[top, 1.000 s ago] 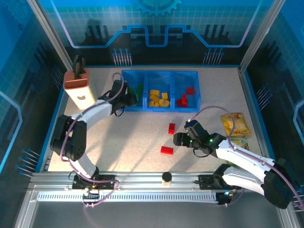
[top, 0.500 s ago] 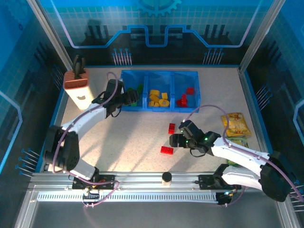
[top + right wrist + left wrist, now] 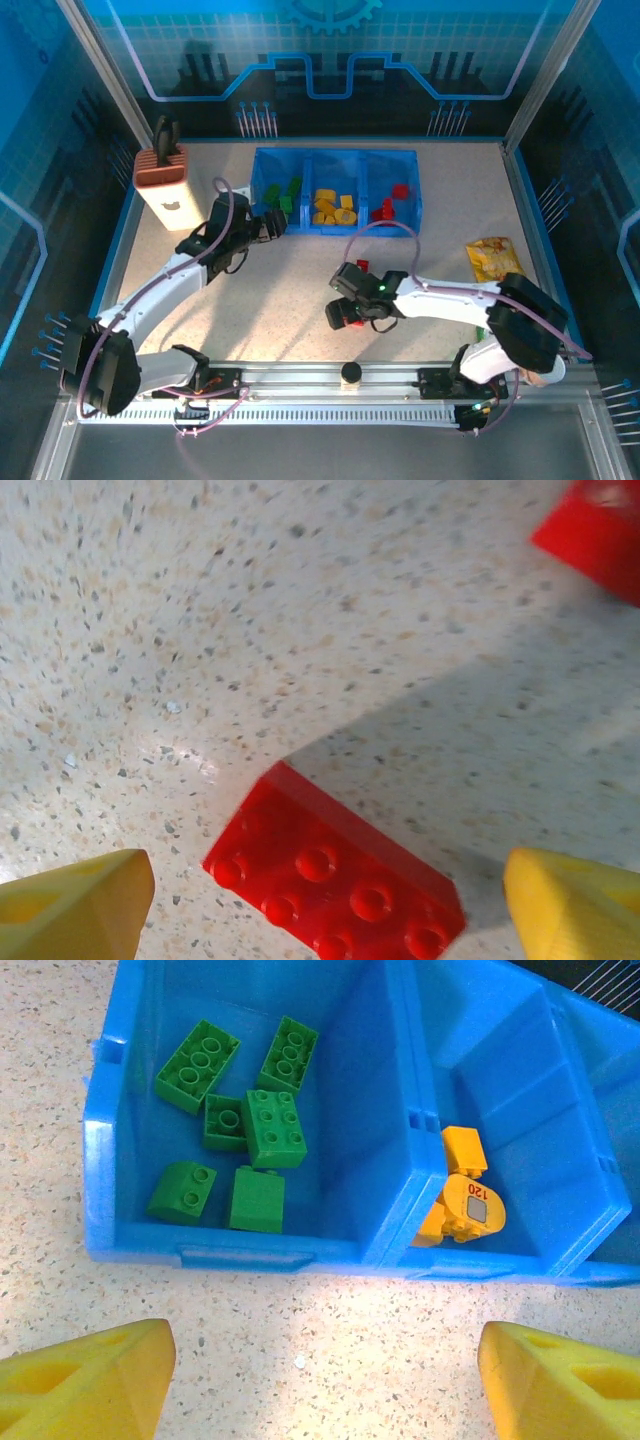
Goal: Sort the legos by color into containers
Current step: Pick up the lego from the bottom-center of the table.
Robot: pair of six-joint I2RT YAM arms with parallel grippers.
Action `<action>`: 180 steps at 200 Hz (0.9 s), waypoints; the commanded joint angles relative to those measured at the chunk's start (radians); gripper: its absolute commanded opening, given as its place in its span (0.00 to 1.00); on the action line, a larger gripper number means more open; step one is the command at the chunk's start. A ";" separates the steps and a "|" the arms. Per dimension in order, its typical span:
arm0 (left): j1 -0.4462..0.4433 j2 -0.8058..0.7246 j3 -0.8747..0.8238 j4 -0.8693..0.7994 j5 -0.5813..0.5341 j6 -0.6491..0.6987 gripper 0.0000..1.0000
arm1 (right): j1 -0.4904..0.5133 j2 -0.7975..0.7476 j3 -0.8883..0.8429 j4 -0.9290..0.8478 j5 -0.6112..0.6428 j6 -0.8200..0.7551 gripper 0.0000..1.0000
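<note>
Table [image 3: 300, 290]: tray [image 3: 335, 153], legos [image 3: 362, 267], block [image 3: 165, 185], apparent bag [image 3: 493, 258]

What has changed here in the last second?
The left gripper backed away from the green compartment toward the near edge, jaws open. The right gripper slid left over a red brick, jaws open around it, not gripping. The tray, the other red brick and the knife block stayed put.
</note>
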 commanded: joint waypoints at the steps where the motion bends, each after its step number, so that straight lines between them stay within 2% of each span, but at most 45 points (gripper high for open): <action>1: -0.007 -0.034 -0.029 -0.014 -0.021 -0.012 0.80 | 0.037 0.094 0.087 -0.122 0.050 -0.034 0.91; 36: -0.009 -0.052 -0.059 -0.011 -0.033 -0.009 0.80 | 0.079 0.202 0.155 -0.210 0.105 0.002 0.88; 62: -0.009 -0.051 -0.072 -0.008 -0.037 -0.008 0.80 | 0.103 0.250 0.182 -0.244 0.130 0.022 0.80; 78: -0.008 -0.052 -0.076 -0.007 -0.042 -0.006 0.80 | 0.117 0.273 0.196 -0.267 0.154 0.034 0.71; 101: -0.008 -0.059 -0.077 -0.007 -0.048 -0.003 0.80 | 0.123 0.281 0.202 -0.281 0.187 0.054 0.52; 117: -0.008 -0.068 -0.077 -0.012 -0.051 -0.002 0.80 | 0.120 0.277 0.203 -0.281 0.203 0.061 0.44; 153: -0.009 -0.086 -0.080 -0.018 -0.052 -0.003 0.79 | 0.087 0.263 0.210 -0.255 0.204 0.073 0.29; 180: -0.009 -0.122 -0.086 -0.037 -0.051 0.001 0.79 | 0.037 0.192 0.216 -0.216 0.183 0.050 0.27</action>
